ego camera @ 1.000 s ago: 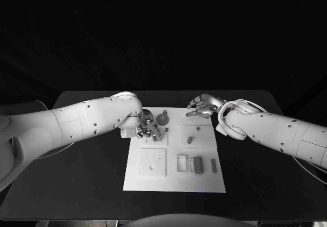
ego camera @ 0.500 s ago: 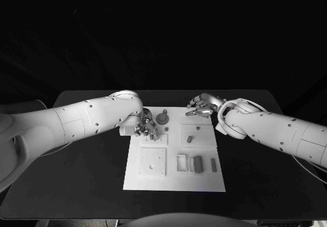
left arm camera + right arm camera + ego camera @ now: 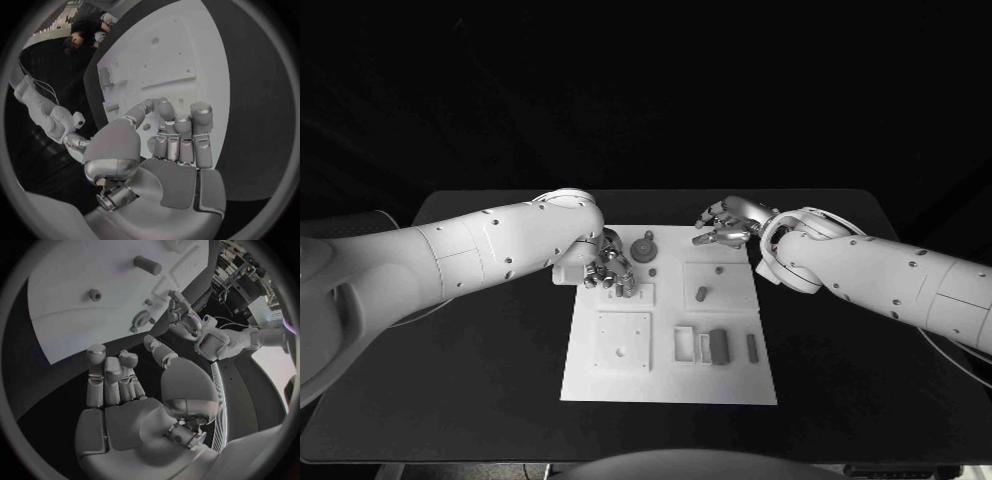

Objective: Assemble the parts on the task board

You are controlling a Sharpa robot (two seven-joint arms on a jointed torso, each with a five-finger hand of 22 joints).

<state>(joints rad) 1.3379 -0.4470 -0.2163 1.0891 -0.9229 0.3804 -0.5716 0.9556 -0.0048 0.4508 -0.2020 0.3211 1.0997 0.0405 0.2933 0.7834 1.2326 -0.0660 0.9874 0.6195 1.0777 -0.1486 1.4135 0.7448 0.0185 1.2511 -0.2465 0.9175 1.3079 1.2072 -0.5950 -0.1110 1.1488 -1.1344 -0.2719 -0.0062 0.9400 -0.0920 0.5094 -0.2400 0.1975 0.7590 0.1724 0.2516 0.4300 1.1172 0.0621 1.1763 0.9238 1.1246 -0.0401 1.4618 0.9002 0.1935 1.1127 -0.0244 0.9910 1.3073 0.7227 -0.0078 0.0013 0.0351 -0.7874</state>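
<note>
The white task board lies in the middle of the black table. My left hand hovers over the board's far left corner with its fingers pointing down and loosely bent; in the left wrist view nothing shows between the fingers. My right hand hangs at the board's far right edge, fingers apart and holding nothing. A round grey part lies between the two hands. A short peg and a small nut sit on the right half of the board.
Nearer me on the board are a square plate, an open frame and two grey bars. Bare black table runs round the board on all sides.
My left hand has barely moved, its fingers still over the small slotted plate. The right hand has stayed in place.
</note>
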